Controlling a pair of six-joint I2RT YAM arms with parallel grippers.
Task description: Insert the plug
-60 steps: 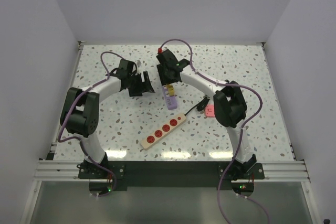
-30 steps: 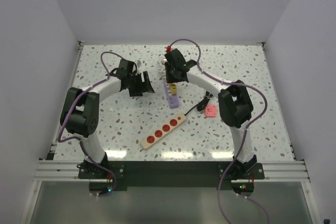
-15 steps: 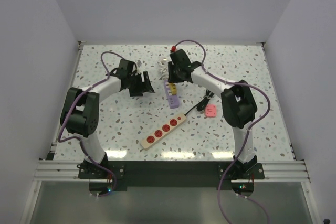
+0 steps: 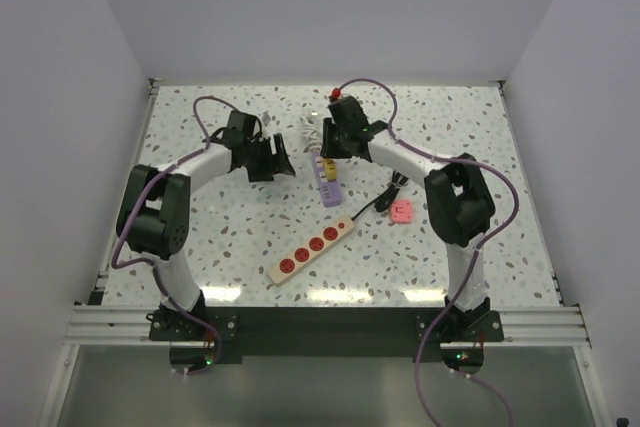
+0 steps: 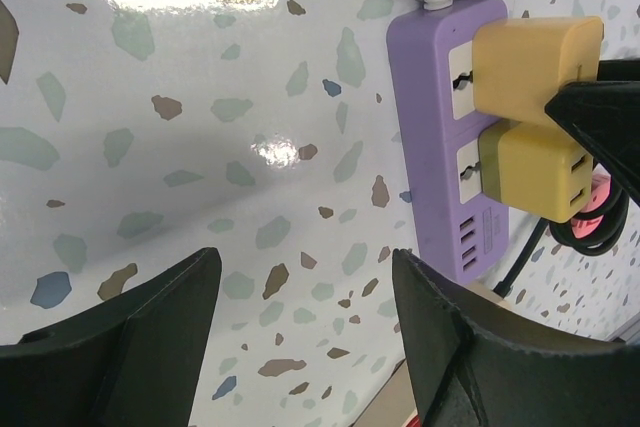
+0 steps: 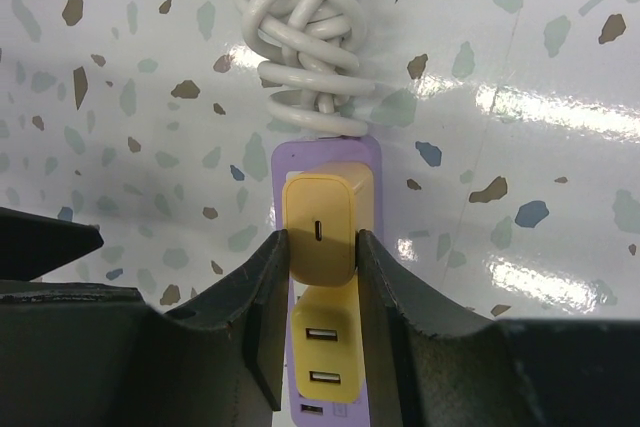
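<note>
Found the right pincer (image 6: 320,243) closed to the width of the yellow plug (image 6: 322,217), one finger pressed against each long side of it. Placed that plug on the purple strip (image 5: 430,147), over the socket nearest the strip's cord end, with the white cord (image 6: 305,37) bunched in a coil just beyond that end. Noted a second yellow charger (image 6: 322,347) in the next socket along the strip, touching the plug or a hair apart from it; could not tell which.

Read the strip's long axis as running straight through the gap between the fingers in the right wrist view, cord end away from the wrist. Put the plug, therefore, directly under the pincer, with no sideways offset from the strip. Judged the coming move to turn on exactly that: a straight push toward the strip's face, or a plain letting-go with the pins already home.

Could not see the pins, nor the seam between plug and strip face, in any view; could not vouch for a full seating.

Saw the left pincer (image 5: 300,277) spread wide and holding nothing, off to one long side of the strip and apart from it, farther from the plug than the right one.

Lost the strip's cordless end past the bottom edge of the right wrist view, and part of the plug behind a dark finger in the left wrist view. Made out a white strip with red sockets (image 4: 312,247) on the worktop (image 4: 220,237), past the purple strip's cordless end, from above and, just a corner of it, in the left wrist view.
</note>
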